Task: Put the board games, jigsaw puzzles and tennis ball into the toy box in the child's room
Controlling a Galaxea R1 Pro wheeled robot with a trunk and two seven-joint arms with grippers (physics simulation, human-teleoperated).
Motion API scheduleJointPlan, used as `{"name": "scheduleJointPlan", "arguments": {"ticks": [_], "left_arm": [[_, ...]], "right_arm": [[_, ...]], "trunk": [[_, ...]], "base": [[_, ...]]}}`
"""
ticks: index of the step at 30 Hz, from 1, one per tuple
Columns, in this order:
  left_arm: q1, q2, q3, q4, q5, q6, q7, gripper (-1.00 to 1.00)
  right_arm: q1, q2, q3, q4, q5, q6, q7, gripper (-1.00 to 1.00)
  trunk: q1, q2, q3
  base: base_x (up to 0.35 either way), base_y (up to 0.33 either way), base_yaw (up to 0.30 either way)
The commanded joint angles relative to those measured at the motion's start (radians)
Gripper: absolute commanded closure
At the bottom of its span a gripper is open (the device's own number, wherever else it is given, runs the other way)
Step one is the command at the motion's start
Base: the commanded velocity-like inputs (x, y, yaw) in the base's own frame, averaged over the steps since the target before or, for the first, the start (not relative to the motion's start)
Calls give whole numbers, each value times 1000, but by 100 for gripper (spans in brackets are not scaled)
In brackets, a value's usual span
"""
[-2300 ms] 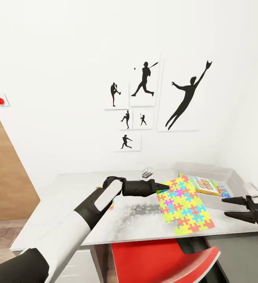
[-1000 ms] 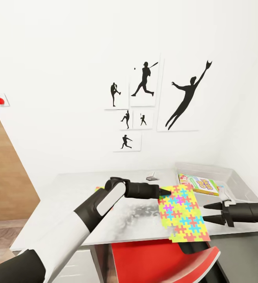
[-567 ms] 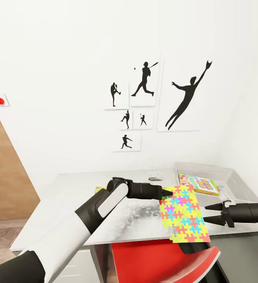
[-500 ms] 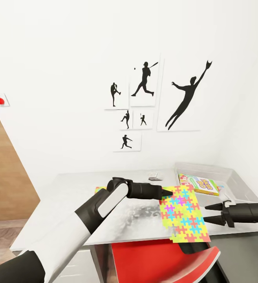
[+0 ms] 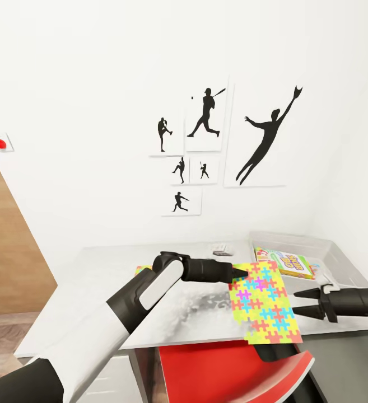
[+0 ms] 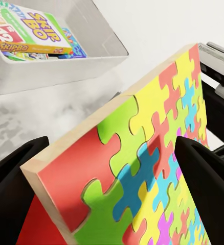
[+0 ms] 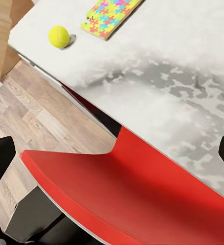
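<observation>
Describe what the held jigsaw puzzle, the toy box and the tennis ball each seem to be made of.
Jigsaw puzzle: likely wood, pale bare edge, glossy coloured face. Toy box: apparently smooth light-grey plastic, thin flared walls. Tennis ball: yellow, matte, probably felt, though too small to confirm.

My left hand (image 5: 244,272) grips a jigsaw puzzle (image 5: 265,302) by its top edge, hanging tilted above the counter (image 5: 94,291) near its front edge. The toy box (image 5: 340,254) sits at the counter's far right with a board game (image 5: 287,263) inside. My right hand (image 5: 297,301) hovers just right of the puzzle. The second puzzle (image 7: 110,15) and tennis ball (image 7: 59,37) lie side by side on the counter. A chair (image 5: 223,372) stands below the front edge.
</observation>
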Motion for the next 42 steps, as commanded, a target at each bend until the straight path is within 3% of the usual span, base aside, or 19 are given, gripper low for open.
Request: {"name": "scheduleJointPlan", "arguments": {"ticks": [1,25,42], "left_arm": [[0,-4,-4,-1,20,5,-6,100],[4,17,-4,-41,21,16,-13,100],[10,28,-6,-53,22,25,-14,100]], "right_arm": [[-1,0,-1,-1,-38,14,6,-100],[-7,-6,-8,6,-39,13,5,-100],[-13,-7,-51,13,-36,11,5,-100]], "trunk": [[1,-2,-2],[1,-2,-2],[1,-2,-2]], "base": [[0,0,0],[0,0,0],[0,0,0]]}}
